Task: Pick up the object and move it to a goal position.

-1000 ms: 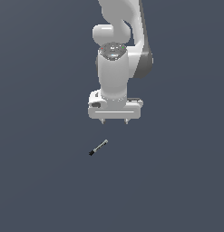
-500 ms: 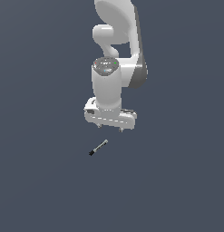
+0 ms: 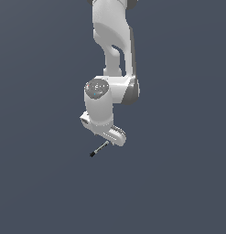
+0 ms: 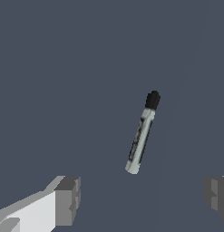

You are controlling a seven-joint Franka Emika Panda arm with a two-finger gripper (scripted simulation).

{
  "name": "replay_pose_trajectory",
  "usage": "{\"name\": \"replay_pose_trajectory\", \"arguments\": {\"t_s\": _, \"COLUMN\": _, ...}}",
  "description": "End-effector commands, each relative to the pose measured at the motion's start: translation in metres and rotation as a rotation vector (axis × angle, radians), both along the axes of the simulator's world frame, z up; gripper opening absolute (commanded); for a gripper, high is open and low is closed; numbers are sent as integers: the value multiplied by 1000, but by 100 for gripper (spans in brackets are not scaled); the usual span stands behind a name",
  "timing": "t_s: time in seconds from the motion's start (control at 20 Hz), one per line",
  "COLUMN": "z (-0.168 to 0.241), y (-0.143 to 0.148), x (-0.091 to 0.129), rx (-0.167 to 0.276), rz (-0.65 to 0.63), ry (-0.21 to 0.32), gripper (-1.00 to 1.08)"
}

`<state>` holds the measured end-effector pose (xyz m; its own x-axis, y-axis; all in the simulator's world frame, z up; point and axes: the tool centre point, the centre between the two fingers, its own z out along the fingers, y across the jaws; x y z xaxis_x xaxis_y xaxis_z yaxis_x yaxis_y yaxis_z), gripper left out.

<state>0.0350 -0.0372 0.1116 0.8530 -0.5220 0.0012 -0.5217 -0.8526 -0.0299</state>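
gripper (image 4: 141, 199) jaws spread wide, nothing between them; pen-like rod (image 4: 142, 132) lies flat on the dark grey floor (image 3: 41, 183), black tip away from the fingers (image 4: 68, 199); hand sits low, just above the rod (image 3: 99, 149)

- In the exterior view, the white hand body is right beside the upper end of the pen (image 3: 99, 149), but you see the whole pen.
- There you cannot make out the tool's (image 3: 115, 137) fingers at all.
- In the wrist view, both fingers (image 4: 68, 199) are cut off by the picture's edge.
- The dark marking along the pen's shaft is too blurred to read.
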Motion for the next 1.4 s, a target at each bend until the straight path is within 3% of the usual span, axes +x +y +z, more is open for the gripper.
{"name": "replay_pose_trajectory", "arguments": {"t_s": 0.0, "z": -13, "y": -8, "x": 3, "rx": -4, "rz": -77, "ry": 6, "gripper": 100}}
{"name": "replay_pose_trajectory", "arguments": {"t_s": 0.55, "z": -48, "y": -30, "x": 8, "rx": -20, "rz": -271, "ry": 19, "gripper": 100}}
{"name": "replay_pose_trajectory", "arguments": {"t_s": 1.0, "z": -54, "y": -32, "x": 8, "rx": -22, "rz": -287, "ry": 21, "gripper": 100}}
{"name": "replay_pose_trajectory", "arguments": {"t_s": 1.35, "z": -85, "y": -32, "x": 7, "rx": -22, "rz": -290, "ry": 20, "gripper": 100}}
